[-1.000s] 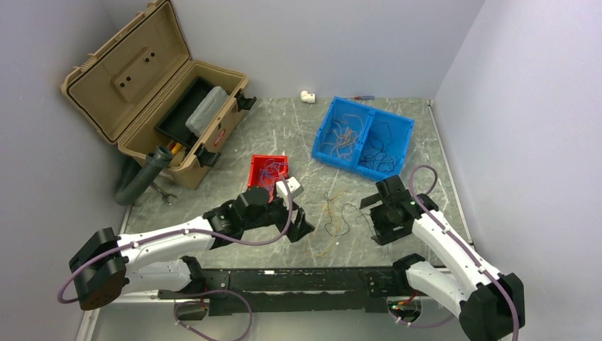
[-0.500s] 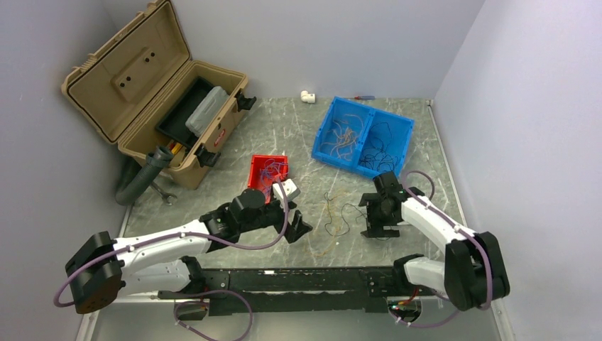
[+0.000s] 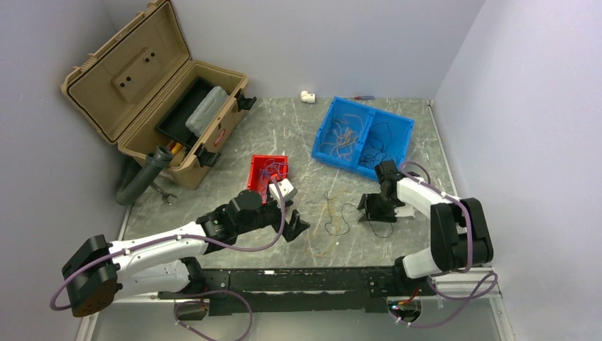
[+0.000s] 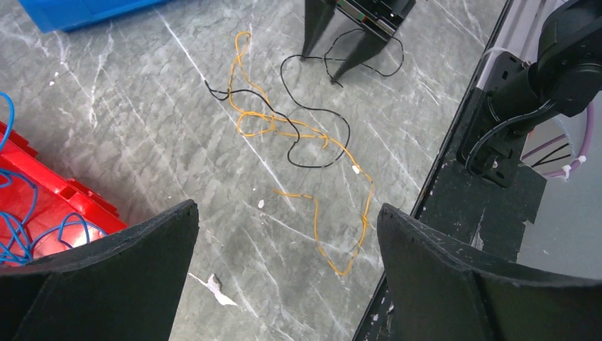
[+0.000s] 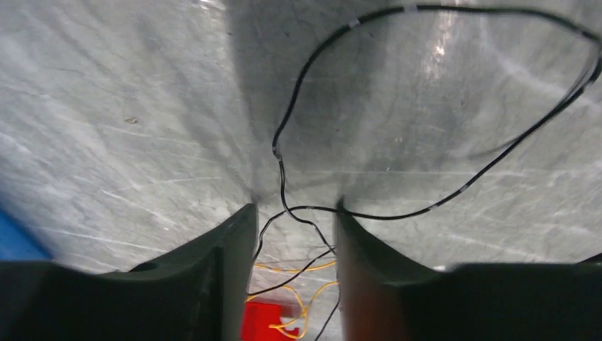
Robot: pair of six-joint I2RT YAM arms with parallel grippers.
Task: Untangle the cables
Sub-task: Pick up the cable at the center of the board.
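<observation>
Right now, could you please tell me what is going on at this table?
Two robot arms are at an untangling job on the table. The right pincer is down at the surface, open, its fingers either side of a black wire. The left pincer hovers wide open above an orange wire nearby, holding nothing.

The tabletop (image 3: 298,135) looks like grey-green veined stone, smooth with a dull sheen. The cables (image 4: 284,126) are thin plastic-coated wire, the black faintly glossy, the orange matt. The blue bin (image 3: 323,131) and red bin (image 3: 257,167) are hard, shiny plastic. The toolbox (image 3: 128,71) is matt tan plastic. Against the toolbox leans a ribbed grey hose (image 3: 138,183). The left claw (image 4: 287,213) is matt black.
</observation>
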